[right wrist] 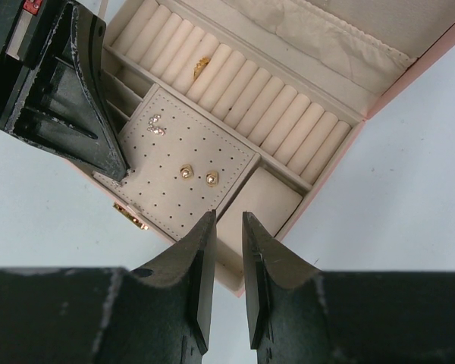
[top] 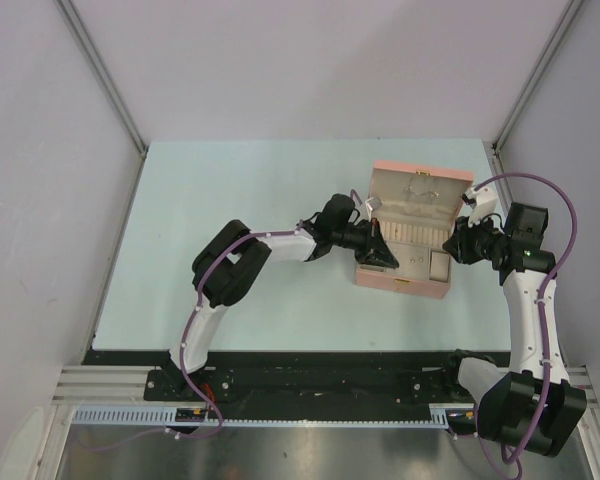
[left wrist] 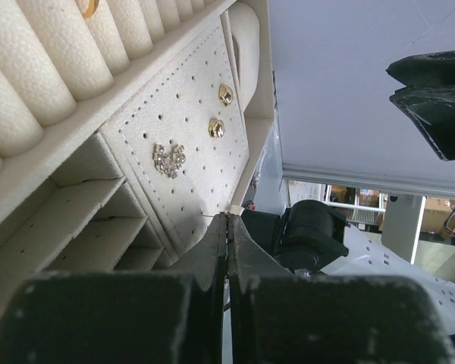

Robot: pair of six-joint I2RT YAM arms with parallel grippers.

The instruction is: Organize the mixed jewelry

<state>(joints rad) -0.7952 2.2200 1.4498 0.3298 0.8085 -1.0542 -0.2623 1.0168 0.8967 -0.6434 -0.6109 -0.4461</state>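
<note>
The pink jewelry box [top: 405, 287] lies open, and its cream inside fills both wrist views. On its perforated panel [right wrist: 174, 193] sit two gold studs [right wrist: 186, 172] [left wrist: 216, 127] and a crystal earring pair [right wrist: 156, 125] [left wrist: 169, 159]. A gold ring [right wrist: 199, 67] is tucked in the ring rolls. My left gripper [top: 385, 258] [left wrist: 229, 220] is shut, its tips at the panel's front left corner. My right gripper [top: 452, 245] [right wrist: 227, 224] hovers slightly open over the box's right edge, by the back of a cream rectangular pad [right wrist: 262, 201], with nothing between its fingers.
The box's lid [top: 420, 185] stands back with a cream pocket inside. A gold clasp [right wrist: 129, 216] shows on the front wall. Small divided compartments [left wrist: 83, 220] run along the box's left side. The pale table [top: 240, 220] spreads to the left.
</note>
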